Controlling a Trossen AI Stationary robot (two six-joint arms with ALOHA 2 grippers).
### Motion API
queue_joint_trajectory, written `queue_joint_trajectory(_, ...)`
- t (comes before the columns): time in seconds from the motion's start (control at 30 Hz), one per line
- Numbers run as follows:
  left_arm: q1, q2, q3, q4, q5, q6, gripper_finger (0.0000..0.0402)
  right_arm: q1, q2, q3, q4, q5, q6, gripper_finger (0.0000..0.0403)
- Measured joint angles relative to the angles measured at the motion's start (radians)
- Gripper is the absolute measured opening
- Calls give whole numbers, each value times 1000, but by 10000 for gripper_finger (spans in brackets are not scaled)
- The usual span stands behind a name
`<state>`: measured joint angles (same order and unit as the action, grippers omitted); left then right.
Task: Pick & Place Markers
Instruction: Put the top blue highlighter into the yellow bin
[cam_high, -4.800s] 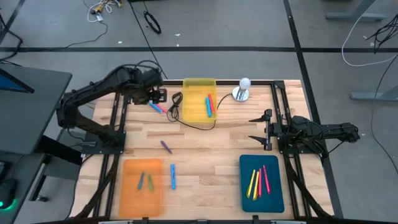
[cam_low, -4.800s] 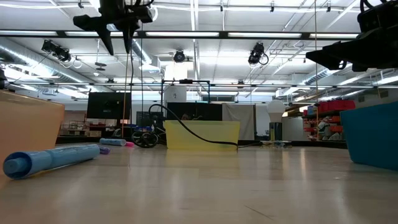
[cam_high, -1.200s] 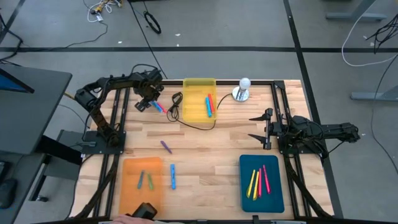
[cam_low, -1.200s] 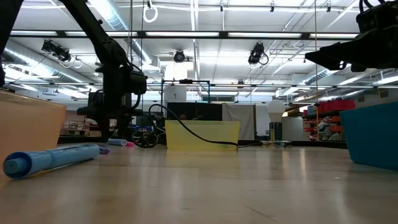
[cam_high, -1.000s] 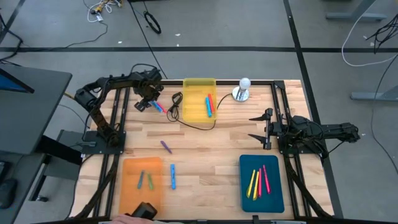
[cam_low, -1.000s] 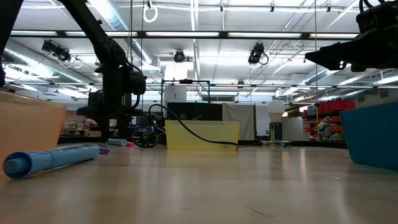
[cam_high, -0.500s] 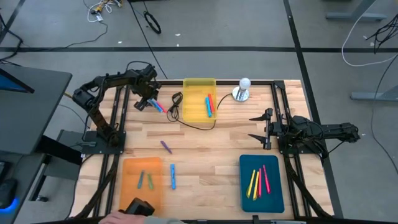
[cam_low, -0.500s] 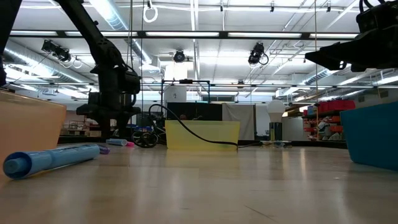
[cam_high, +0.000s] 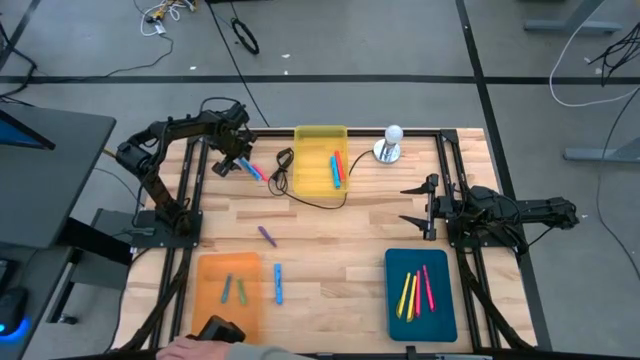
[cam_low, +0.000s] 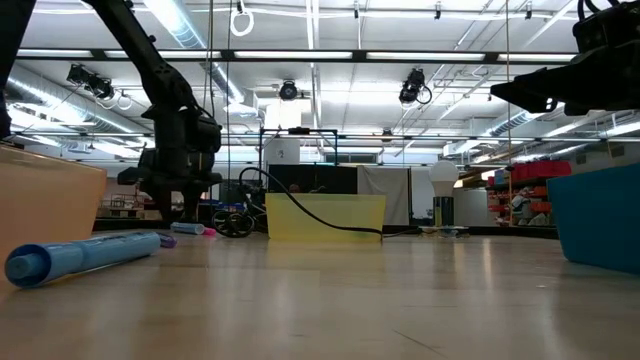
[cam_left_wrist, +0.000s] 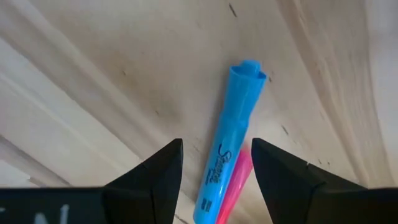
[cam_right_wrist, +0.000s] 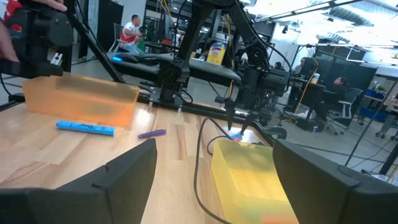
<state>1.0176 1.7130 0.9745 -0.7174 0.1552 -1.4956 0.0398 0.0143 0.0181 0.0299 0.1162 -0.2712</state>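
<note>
Low in the frame from above, an orange tray (cam_high: 228, 300) holds two markers with a blue marker (cam_high: 278, 283) beside it and a purple marker (cam_high: 267, 235) just above, while a teal tray (cam_high: 420, 295) at lower right holds yellow and pink ones. At mid right the right gripper (cam_high: 418, 204) waits with fingers spread wide over bare wooden table (cam_high: 340, 250). At upper left the left gripper (cam_left_wrist: 214, 171) hangs open, its fingers straddling a blue marker (cam_left_wrist: 230, 137) and a pink marker (cam_left_wrist: 233, 186) lying together, left of a black cable (cam_high: 300, 190) and the yellow tray (cam_high: 312, 165); the pink one is mostly cut off.
</note>
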Motion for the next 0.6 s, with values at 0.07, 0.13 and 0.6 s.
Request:
queue_joint_trajectory(0.07, 0, 0, 0, 0, 1, 4, 197, 0, 0, 0, 0, 0, 0, 323)
queue_joint_trajectory(0.13, -6, 0, 0, 2, 0, 20, 197, 0, 0, 0, 0, 0, 0, 323)
queue_joint_trajectory(0.6, -18, -1, 0, 1, -18, 17, 197, 0, 0, 0, 0, 0, 0, 323)
